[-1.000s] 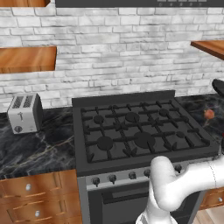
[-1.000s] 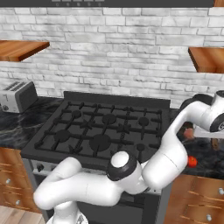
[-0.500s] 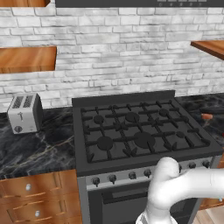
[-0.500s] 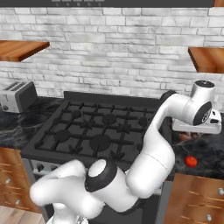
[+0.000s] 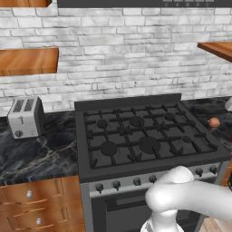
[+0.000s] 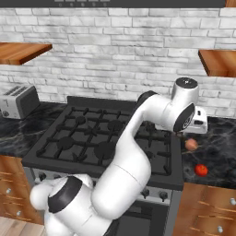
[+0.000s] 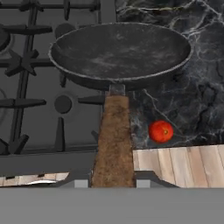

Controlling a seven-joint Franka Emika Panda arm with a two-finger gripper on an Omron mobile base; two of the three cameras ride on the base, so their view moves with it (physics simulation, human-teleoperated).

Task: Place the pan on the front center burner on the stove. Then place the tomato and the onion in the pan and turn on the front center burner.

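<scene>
One second on, the arm has swung from the right surface [image 6: 216,138] toward the stove [image 5: 145,136]. In the hand view the pan [image 7: 120,52] hangs ahead of the tool [image 7: 113,180], whose tips clamp its wooden handle; the tomato [image 7: 161,131] lies below-right. The right base view shows the onion [image 6: 191,144] beneath the tool.

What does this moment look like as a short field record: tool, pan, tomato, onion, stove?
tool: shut on the pan's wooden handle, fingers on either side of it
pan: held up by its handle, over the stove's right edge and the counter beside it; nothing in it
tomato: on the dark marble counter right of the stove
onion: on the same counter, behind the tomato
stove: nothing standing on its grates
front center burner: bare, pan not yet on it
</scene>
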